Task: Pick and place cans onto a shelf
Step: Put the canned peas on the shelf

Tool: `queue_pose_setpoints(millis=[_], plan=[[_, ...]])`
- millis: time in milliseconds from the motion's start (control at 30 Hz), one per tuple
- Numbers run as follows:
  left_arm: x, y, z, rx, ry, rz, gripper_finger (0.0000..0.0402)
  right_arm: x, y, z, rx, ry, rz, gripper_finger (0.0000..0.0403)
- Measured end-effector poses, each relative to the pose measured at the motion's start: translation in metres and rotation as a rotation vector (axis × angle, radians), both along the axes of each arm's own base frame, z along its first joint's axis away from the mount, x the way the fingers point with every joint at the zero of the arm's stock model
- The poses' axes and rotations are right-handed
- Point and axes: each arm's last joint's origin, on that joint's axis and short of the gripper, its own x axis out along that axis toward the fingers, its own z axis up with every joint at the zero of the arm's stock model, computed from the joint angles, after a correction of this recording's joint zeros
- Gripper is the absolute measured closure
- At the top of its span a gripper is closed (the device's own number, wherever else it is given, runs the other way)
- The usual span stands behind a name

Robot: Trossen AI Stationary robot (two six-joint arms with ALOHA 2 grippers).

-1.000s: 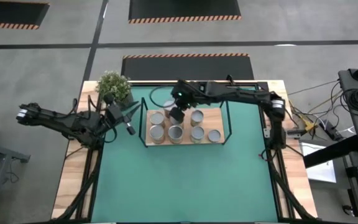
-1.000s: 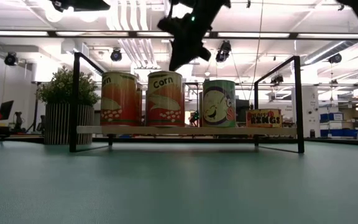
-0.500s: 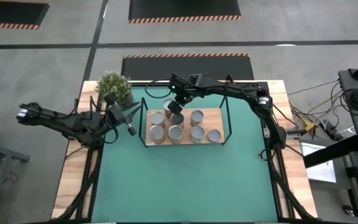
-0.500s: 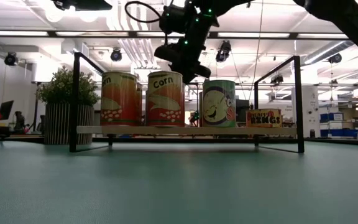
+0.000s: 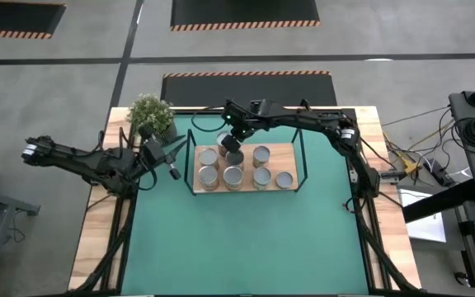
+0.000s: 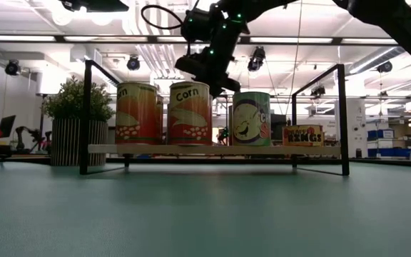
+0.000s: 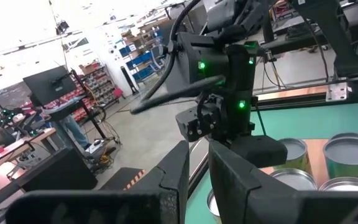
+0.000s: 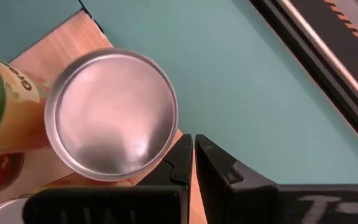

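The shelf [image 5: 282,158], a light wooden board in a black wire frame, stands on the green mat and carries several cans [image 5: 261,176] upright on their bases; the low view shows their labels [image 6: 190,114]. My right gripper [image 5: 232,142] is shut and empty at the board's far edge, its tips just below the can tops [image 6: 216,87]. In the right wrist view it [image 8: 193,152] stands right beside a can's round top [image 8: 112,112]. My left gripper [image 5: 172,171] waits, shut and empty, left of the shelf; its own wrist view shows it [image 7: 197,163] too. My right gripper's shut fingers [image 8: 182,155] point down beside the rim [image 8: 164,144] of the can at the board's far edge. I cannot tell whether they touch it.
A potted plant [image 5: 151,114] stands at the table's far left corner, close to my left arm. The frame's upright posts [image 6: 88,114] rise at the shelf's corners. The green mat [image 5: 246,239] lies open in front of the shelf.
My right gripper has gone from above the middle of the shelf toward the table's far edge and come down a little, to the height of the can tops. The cans have stayed where they were.
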Motion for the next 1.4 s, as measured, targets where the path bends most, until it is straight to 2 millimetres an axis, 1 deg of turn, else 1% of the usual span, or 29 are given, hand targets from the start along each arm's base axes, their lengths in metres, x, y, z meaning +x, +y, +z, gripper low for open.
queue_pose_setpoints(millis=[133, 300, 500, 767, 1000, 1400], plan=[[0.000, 0.000, 0.000, 0.000, 0.000, 0.000, 0.0359, 0.004, 0.001, -0.006, 0.003, 0.009, 0.006, 0.0394], [0.000, 0.000, 0.000, 0.000, 0.000, 0.000, 0.0359, 0.010, 0.008, -0.008, -0.001, -0.015, 0.023, 0.0394], [0.000, 0.000, 0.000, 0.000, 0.000, 0.000, 0.0359, 0.017, 0.017, -0.005, -0.019, -0.065, 0.051, 0.0394], [0.000, 0.000, 0.000, 0.001, 0.001, 0.000, 0.0359, 0.009, 0.021, 0.004, -0.016, -0.038, 0.059, 0.0394], [0.000, 0.000, 0.000, 0.008, 0.006, 0.000, 0.0359, 0.012, 0.030, 0.005, -0.016, -0.047, 0.081, 0.0394], [0.000, 0.000, 0.000, 0.008, 0.006, 0.000, 0.0359, 0.026, 0.033, 0.014, -0.098, -0.196, 0.141, 0.0394]])
